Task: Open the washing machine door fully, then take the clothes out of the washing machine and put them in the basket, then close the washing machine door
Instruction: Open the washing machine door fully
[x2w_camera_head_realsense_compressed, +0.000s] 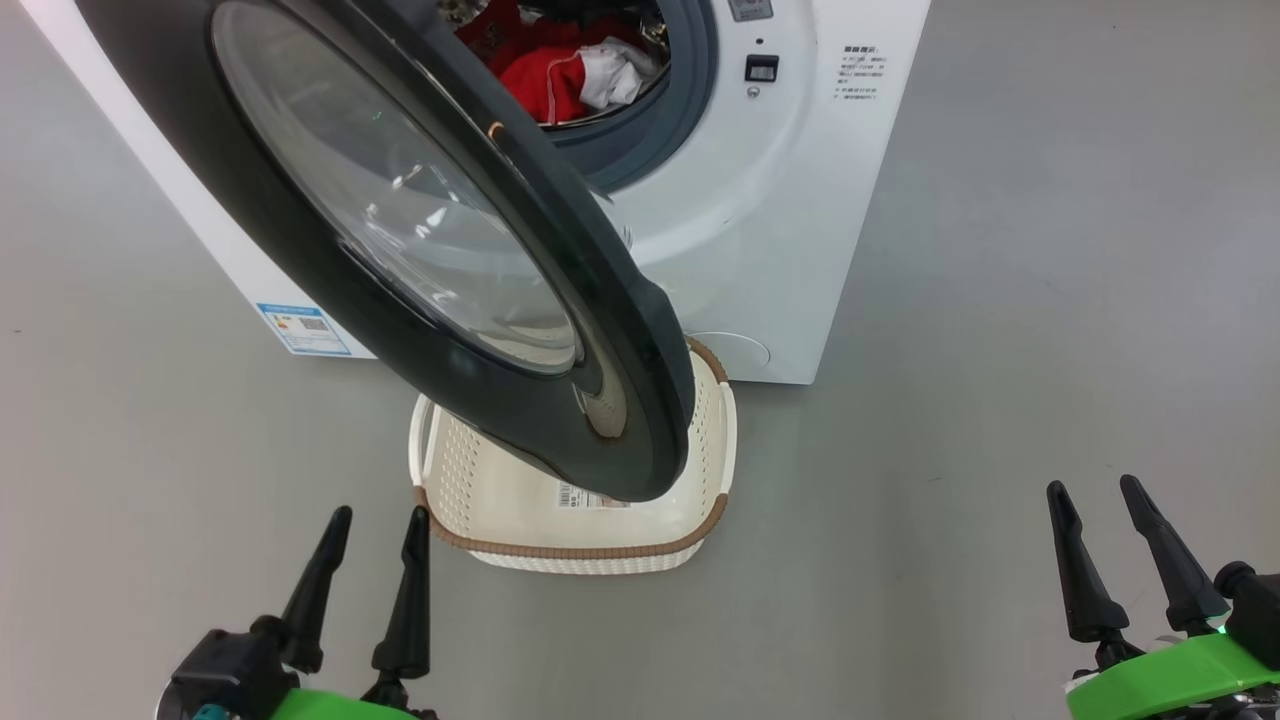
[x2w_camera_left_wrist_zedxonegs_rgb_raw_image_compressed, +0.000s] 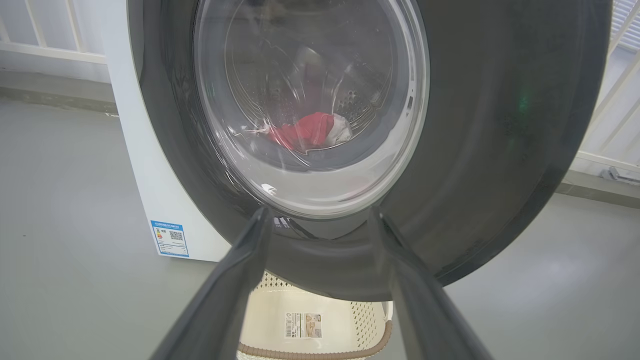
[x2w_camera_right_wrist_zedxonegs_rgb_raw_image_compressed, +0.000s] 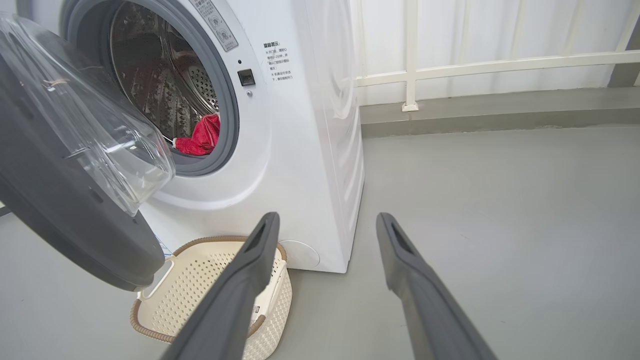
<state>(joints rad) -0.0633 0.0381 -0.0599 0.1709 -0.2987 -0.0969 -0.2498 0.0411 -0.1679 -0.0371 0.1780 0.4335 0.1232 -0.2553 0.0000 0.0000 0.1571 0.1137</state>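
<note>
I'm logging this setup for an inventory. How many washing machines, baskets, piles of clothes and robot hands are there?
Washing machine: 1
Basket: 1
Pile of clothes: 1
Hands: 2 (left hand, right hand)
Total: 5

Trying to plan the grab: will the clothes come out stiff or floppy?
Likely floppy: the clothes lie bunched in soft folds. Probably light, since they look like thin cloth. The bunch may come apart when lifted, dropping a piece.
</note>
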